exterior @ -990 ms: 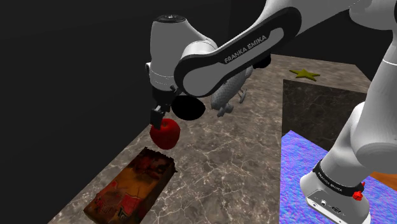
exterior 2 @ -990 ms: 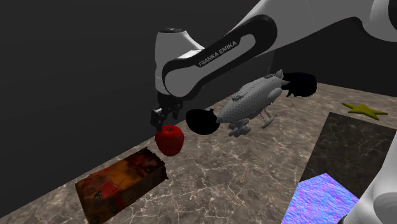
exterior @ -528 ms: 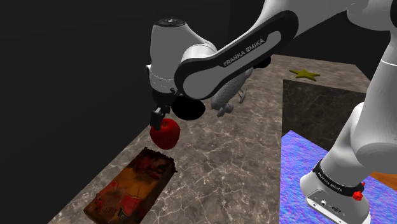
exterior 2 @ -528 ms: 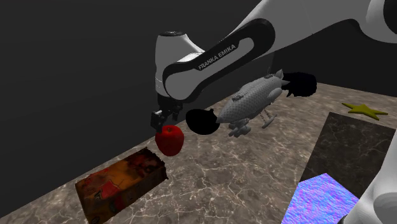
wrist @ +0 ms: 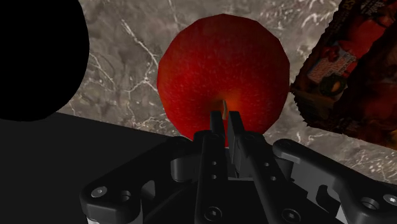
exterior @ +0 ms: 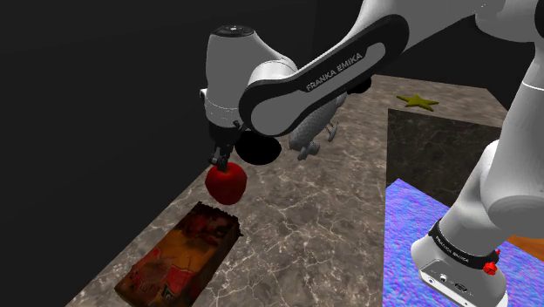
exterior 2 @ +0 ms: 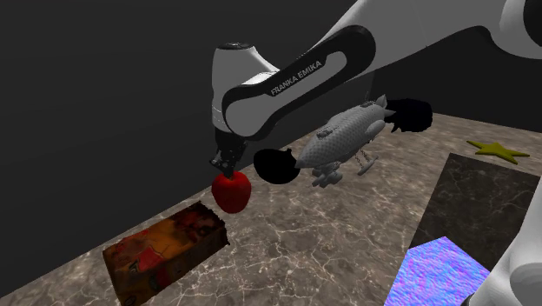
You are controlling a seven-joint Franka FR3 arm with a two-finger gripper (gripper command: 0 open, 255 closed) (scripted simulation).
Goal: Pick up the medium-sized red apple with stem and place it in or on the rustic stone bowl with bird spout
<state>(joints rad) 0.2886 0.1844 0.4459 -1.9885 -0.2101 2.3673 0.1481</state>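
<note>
Scene: a brown marbled counter [exterior: 296,218] against a black area; a white arm reaches over it from the stand [exterior: 410,249], whose top is patterned blue and purple
Gripper [wrist: 226,118]: points straight down over the counter near its left edge; the two black fingers are drawn almost together, pinching the short stem at the top of the red apple [wrist: 222,67]
Red apple: rests on the counter directly under the fingertips, stem upward; in the shoulder view it sits left of centre [exterior: 226,183], beneath the gripper [exterior: 221,160]
Bowl [exterior 2: 276,165]: drawn as a plain black rounded shape on the counter; just beside the apple [exterior 2: 231,191], on the second exterior view's right, and not touching it
Box [exterior: 183,255]: a long, mottled red and brown block lying flat near the counter's edge; near the apple, on the side away from the bowl
Airship model [exterior 2: 343,139]: grey, on small legs; stands just past the bowl
Star [exterior: 417,101]: yellow, flat, at the far corner; well apart from the apple
</note>
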